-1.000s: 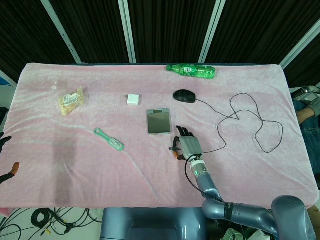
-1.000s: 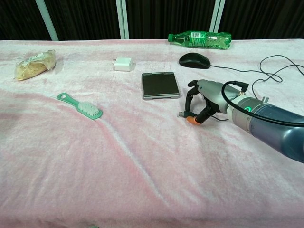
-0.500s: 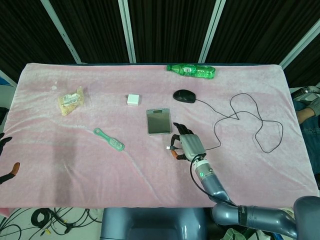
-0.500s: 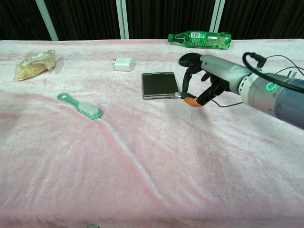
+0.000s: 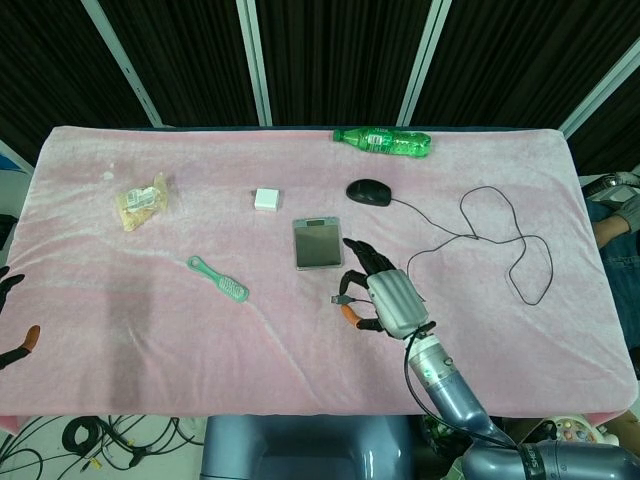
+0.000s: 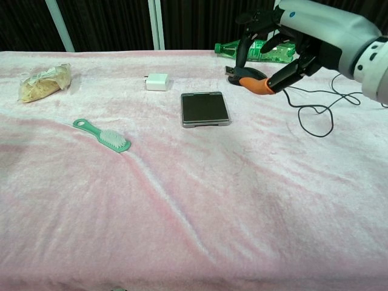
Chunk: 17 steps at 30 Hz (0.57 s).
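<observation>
Chest view: right hand (image 6: 285, 36) pinches the mouse cable's USB plug (image 6: 230, 70), raised over the far table, other fingers spread. Light pinch, so cable (image 5: 490, 240) drag could pull it free.

Head overhead, chest low; shared tabletop (image 5: 150, 330).

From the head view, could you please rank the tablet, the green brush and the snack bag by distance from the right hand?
1. Tablet, just up-left of the right hand.
2. Green brush, further left.
3. Snack bag, far left, toward the back.
</observation>
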### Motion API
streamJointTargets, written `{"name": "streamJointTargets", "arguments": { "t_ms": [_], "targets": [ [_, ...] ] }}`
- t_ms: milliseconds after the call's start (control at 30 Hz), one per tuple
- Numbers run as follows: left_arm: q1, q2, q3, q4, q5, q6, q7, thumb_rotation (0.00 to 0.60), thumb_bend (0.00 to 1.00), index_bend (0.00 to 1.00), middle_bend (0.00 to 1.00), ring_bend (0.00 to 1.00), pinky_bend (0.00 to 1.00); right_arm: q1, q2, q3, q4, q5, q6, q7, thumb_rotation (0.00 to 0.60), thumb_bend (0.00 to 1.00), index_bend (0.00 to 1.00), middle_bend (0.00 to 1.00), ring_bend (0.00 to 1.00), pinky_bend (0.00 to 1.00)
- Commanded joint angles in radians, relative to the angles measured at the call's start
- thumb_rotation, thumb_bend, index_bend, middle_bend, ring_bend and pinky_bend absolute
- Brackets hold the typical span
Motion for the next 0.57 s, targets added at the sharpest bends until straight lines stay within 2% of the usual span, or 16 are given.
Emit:
{"name": "streamJointTargets", "arguments": {
  "t_ms": [33, 333, 567],
  "targets": [
    [0.000, 0.000, 0.000, 0.000, 0.000, 0.000, 0.000, 0.600, 0.34, 0.16, 0.06, 0.00, 0.00, -0.022, 0.009, -0.035, -0.036, -0.066, 0.036, -0.009, 0.600, 0.31, 0.60, 0.04, 0.05, 0.16],
    [0.000, 0.002, -0.003, 0.000, -0.005, -0.001, -0.004, 0.600, 0.34, 0.16, 0.06, 0.00, 0.00, -0.055, -0.021, -0.092, -0.054, -0.206, 0.117, -0.067, 0.600, 0.31, 0.60, 0.04, 0.05, 0.16],
    [-0.001, 0.002, -0.002, 0.000, -0.003, -0.002, 0.000, 0.600, 0.34, 0.16, 0.06, 0.00, 0.00, -0.069, -0.021, -0.102, -0.066, -0.237, 0.138, -0.075, 0.600, 0.31, 0.60, 0.04, 0.05, 0.16]
  ]
}}
